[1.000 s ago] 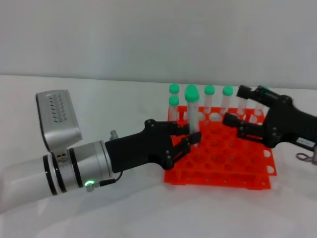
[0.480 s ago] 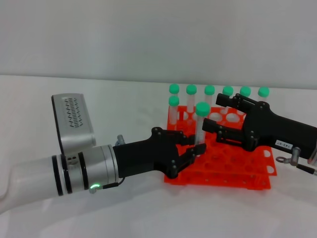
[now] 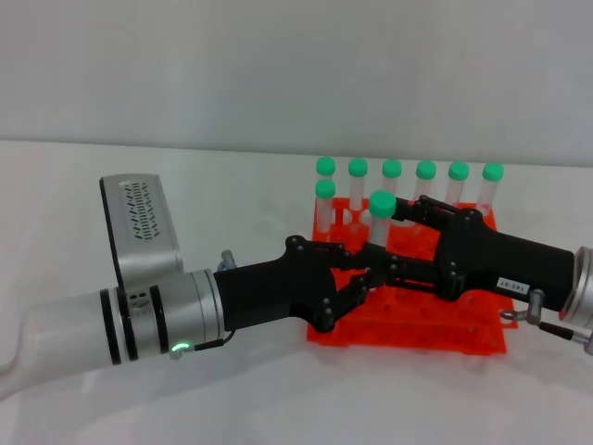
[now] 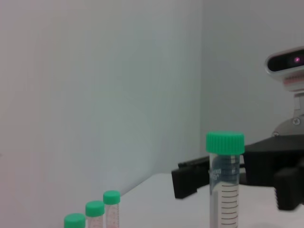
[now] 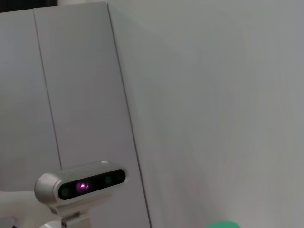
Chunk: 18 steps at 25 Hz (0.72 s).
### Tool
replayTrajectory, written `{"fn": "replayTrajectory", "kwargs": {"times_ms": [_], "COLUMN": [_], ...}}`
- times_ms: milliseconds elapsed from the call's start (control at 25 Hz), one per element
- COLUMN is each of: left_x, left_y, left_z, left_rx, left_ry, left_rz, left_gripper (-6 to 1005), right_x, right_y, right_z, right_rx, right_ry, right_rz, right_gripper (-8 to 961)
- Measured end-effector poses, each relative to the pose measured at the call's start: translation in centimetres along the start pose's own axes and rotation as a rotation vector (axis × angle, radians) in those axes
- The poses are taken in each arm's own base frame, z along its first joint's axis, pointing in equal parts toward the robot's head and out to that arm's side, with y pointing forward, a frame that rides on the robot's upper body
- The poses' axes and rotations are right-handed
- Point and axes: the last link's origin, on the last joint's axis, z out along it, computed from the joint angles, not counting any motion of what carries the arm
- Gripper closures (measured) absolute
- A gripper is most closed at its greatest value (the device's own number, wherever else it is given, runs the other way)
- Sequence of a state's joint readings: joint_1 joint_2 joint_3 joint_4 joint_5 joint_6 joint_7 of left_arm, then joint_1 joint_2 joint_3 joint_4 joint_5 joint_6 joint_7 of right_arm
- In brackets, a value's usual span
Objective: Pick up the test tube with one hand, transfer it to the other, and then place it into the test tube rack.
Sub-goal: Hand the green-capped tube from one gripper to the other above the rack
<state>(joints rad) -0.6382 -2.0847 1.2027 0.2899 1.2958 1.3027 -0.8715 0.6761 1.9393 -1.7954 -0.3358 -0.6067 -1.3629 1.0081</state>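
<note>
My left black fingered gripper (image 3: 363,276) pinches the slender clear green-capped test tube (image 3: 378,222) upright before the bright orange-red plastic rack (image 3: 463,329); my right black gripper (image 3: 397,243), fingers spread, flanks it.

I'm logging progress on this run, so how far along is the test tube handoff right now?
Done: the left gripper has the test tube lifted upright above the test tube rack. In hand: the handoff, as the right gripper reaches in with its jaws around the tube but apparently not yet closed. Left: right grasp, left release, then seating it in a free hole beside the seven racked tubes.
</note>
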Motion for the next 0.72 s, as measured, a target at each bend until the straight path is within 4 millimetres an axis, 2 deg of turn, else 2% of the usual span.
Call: {"fn": "replayTrajectory", "kwargs": {"times_ms": [400, 640, 680, 720], "left_x": [-0.3, -0.4, -0.5, -0.5], "left_y": [0.4, 0.5, 0.5, 0.5], "left_z": [0.0, -0.1, -0.2, -0.2], "left_rx": [-0.002, -0.001, 0.000, 0.000], "left_ry": [0.003, 0.006, 0.006, 0.007], "left_rz": [-0.014, -0.023, -0.024, -0.024], "left_gripper": [801, 801, 801, 801], "right_x": [1.0, 0.9, 0.9, 0.9], "right_y": [0.8, 0.7, 0.7, 0.7], "right_z": [1.6, 1.4, 1.3, 1.3], "right_rx": [0.006, 0.041, 0.043, 0.044], "right_ry": [0.007, -0.037, -0.039, -0.039], "right_rz": [-0.006, -0.012, -0.012, -0.012], "right_gripper": [210, 236, 447, 447]}}
